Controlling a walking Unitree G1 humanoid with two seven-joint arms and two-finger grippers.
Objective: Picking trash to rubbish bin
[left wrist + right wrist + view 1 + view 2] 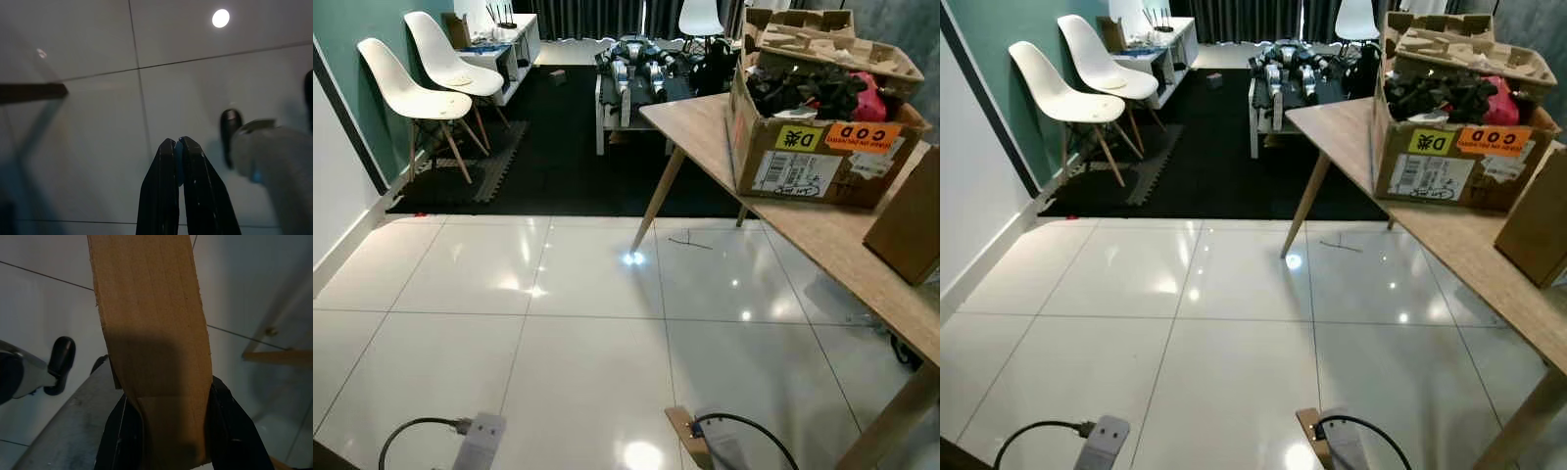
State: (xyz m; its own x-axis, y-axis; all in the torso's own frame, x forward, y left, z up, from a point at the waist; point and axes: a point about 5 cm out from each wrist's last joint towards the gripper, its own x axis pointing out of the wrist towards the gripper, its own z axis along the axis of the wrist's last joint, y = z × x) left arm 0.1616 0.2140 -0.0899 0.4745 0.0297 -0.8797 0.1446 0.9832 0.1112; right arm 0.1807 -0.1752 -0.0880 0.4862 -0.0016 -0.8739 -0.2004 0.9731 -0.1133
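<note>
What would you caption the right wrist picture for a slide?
Right gripper clamps a flat strip of brown cardboard between black fingers above glossy white floor tiles.

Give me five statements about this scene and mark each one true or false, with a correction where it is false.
1. The right gripper holds a strip of cardboard. True.
2. The left gripper holds a bottle. False: its jaws are shut on nothing.
3. Two white chairs stand by the green wall. True.
4. The cardboard box sits on the floor. False: it rests on the wooden table.
5. The floor near the robot is carpeted. False: it is glossy white tile.
</note>
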